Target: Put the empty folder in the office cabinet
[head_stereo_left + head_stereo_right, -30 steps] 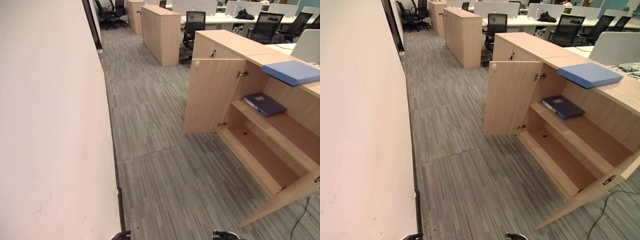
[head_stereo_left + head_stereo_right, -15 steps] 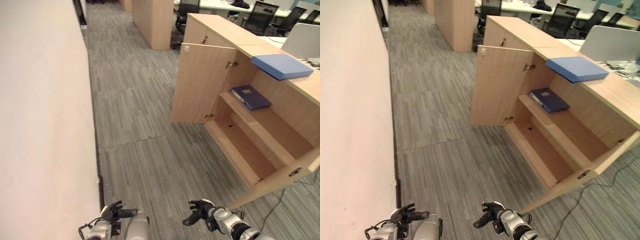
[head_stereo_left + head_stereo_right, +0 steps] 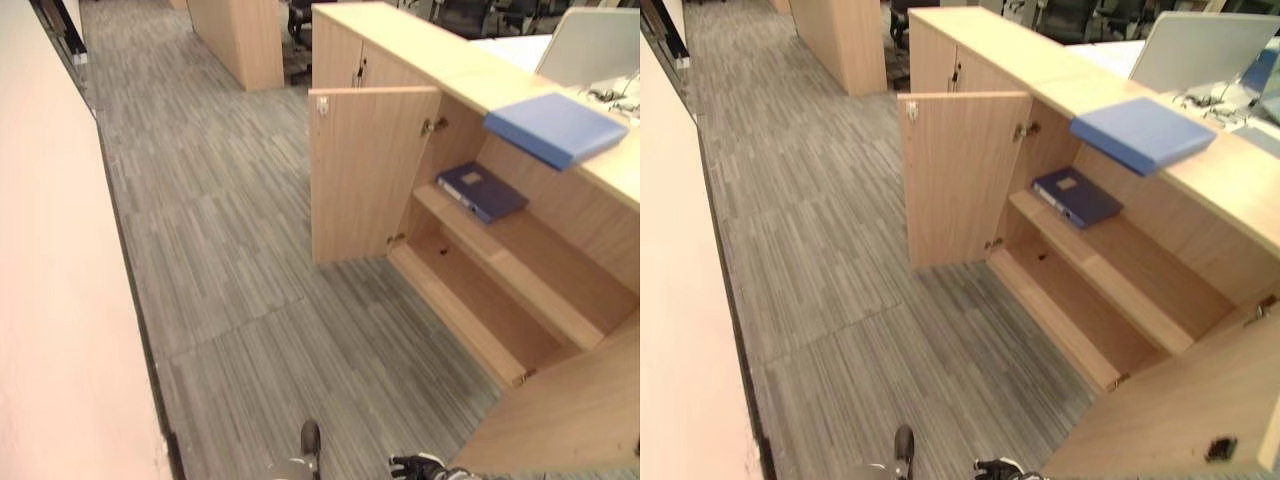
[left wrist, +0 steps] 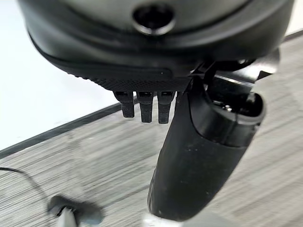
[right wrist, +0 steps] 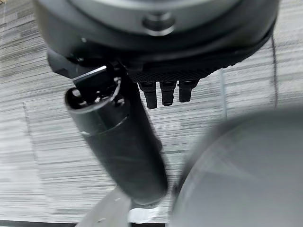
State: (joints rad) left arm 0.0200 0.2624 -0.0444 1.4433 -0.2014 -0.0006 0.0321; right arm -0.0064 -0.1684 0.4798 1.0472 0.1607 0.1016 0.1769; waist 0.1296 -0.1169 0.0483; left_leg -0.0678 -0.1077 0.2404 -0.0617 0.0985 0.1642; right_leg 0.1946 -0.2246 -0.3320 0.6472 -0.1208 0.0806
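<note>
The folder [image 3: 557,127], likely light and stiff, is best gripped by its overhanging edge; both hands' fingers are seen straight, nothing held

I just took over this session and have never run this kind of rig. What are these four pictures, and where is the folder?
It is a two-legged robot with two arms. The two wide pictures come from its head camera, looking down at the floor and an open cabinet. A light blue folder lies on the cabinet's top, and a dark blue folder lies on the upper shelf inside. Both doors are open. The two close pictures come from cameras on the wrists: the left robot hand and the right robot hand each hang over grey carpet, with straight fingers and nothing in them. So no folder is held yet.
</note>
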